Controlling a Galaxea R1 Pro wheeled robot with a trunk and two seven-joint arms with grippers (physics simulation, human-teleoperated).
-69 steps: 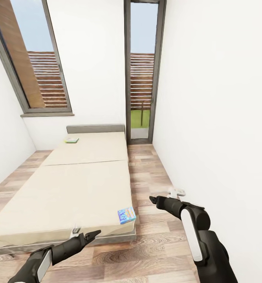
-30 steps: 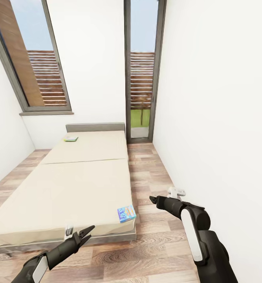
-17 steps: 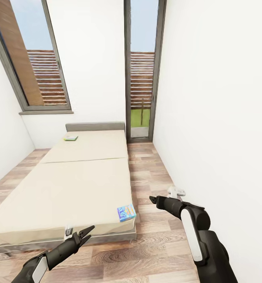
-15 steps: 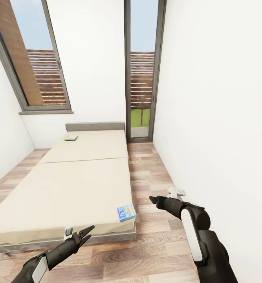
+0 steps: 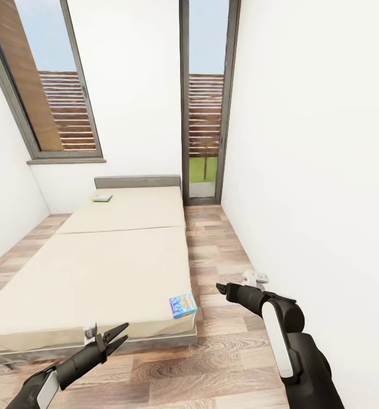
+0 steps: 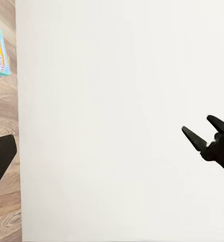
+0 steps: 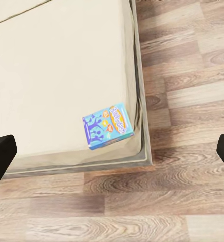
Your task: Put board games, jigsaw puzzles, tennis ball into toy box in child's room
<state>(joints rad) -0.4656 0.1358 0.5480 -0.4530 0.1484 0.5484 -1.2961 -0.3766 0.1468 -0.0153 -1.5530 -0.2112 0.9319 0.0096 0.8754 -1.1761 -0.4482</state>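
My left gripper (image 5: 114, 336), jaws apart, hangs off the bed's (image 5: 98, 267) near edge, slightly higher and further left than a second ago. My right gripper (image 5: 221, 289), fingers spread wide and empty, hangs over the bare wood floor (image 5: 212, 250) between bed and right wall. The blue cartoon board game (image 5: 183, 305) lies on the mattress's near right corner; a green board game (image 5: 101, 198) lies by the far headboard (image 5: 138, 182).

Black arms (image 5: 294, 346), white panels.
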